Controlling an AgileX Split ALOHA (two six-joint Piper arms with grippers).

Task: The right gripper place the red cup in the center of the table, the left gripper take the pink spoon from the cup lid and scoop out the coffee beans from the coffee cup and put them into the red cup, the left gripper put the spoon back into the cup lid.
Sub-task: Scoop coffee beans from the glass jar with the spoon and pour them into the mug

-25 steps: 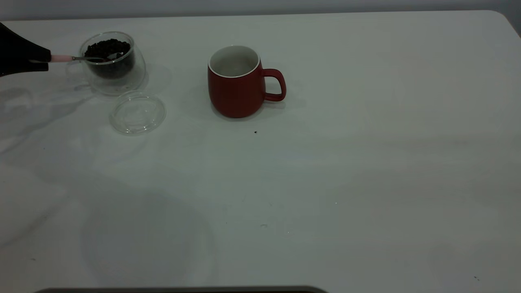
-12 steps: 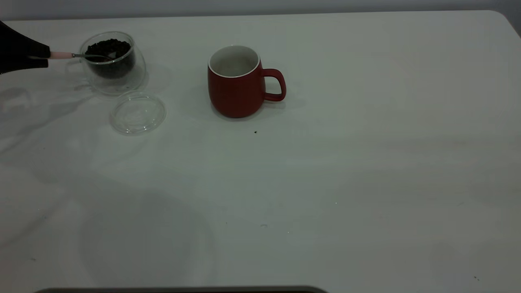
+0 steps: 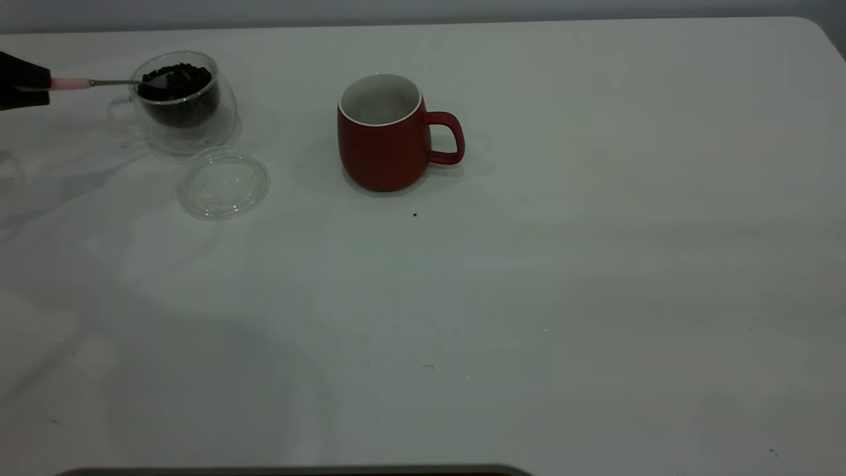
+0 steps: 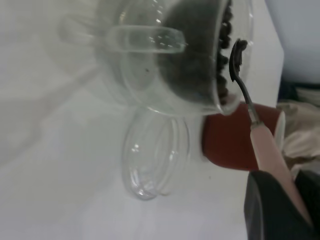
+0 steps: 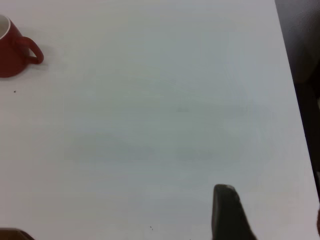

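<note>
We judge the step in hand to be the scoop: the left hand (image 3: 26, 89), at the far left edge of the exterior view, is closed on the pale handle of the pink spoon (image 3: 99, 82). The metal bowl of the spoon sits over the coffee beans (image 3: 173, 78) at the mouth of the coffee cup (image 3: 184, 102). To do this well, we should keep the bowl level and face up while we lift it clear of the glass rim, then carry it slowly to the red cup (image 3: 382, 132), because a tilt would drop beans on the surface (image 3: 529, 297).

The long axis of the spoon runs almost level, from the handle in the hand toward the cup; the bowl points toward the centre of the surface. The red cup stands upright near the centre, handle toward the right arm's side. The cup lid (image 3: 223, 184) lies flat just beside the coffee cup. The right hand (image 5: 230, 212) is parked well apart; it is still, with its gripper partly open.
</note>
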